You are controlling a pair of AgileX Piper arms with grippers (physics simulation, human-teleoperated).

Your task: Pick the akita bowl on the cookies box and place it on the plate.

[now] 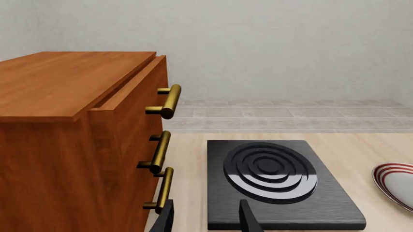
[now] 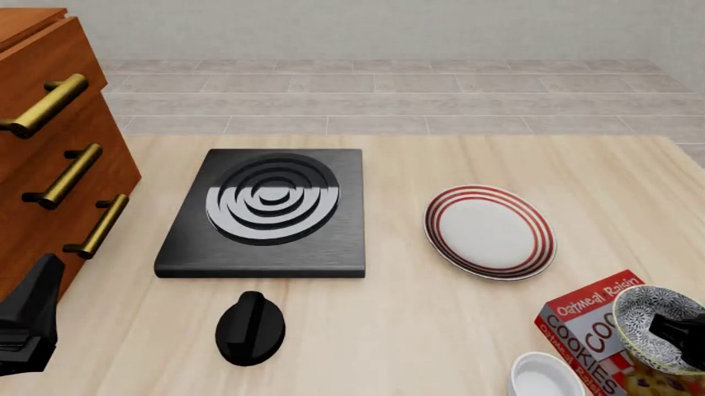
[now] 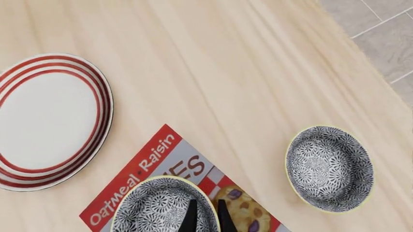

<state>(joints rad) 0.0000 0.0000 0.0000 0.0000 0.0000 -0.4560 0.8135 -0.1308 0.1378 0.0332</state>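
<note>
The akita bowl (image 3: 154, 210) (image 2: 650, 318), black-and-white speckled with a pale rim, sits tilted over the red cookies box (image 3: 145, 174) (image 2: 584, 318) at the table's near right. My right gripper (image 3: 206, 217) (image 2: 674, 334) is shut on the bowl's rim, one finger inside and one outside. The plate (image 3: 48, 121) (image 2: 490, 231), white with red rings, lies on the table beyond the box, towards the middle. My left gripper (image 1: 206, 222) (image 2: 28, 322) hangs open and holds nothing at the near left, beside the cabinet.
A second speckled bowl (image 3: 329, 169) rests on the table beside the box. A plain white bowl (image 2: 547, 375) stands left of the box. A black stove plate (image 2: 270, 210) (image 1: 277, 183) and its knob (image 2: 251, 327) occupy the middle left. A wooden cabinet (image 2: 44, 140) (image 1: 71, 125) with brass handles stands left.
</note>
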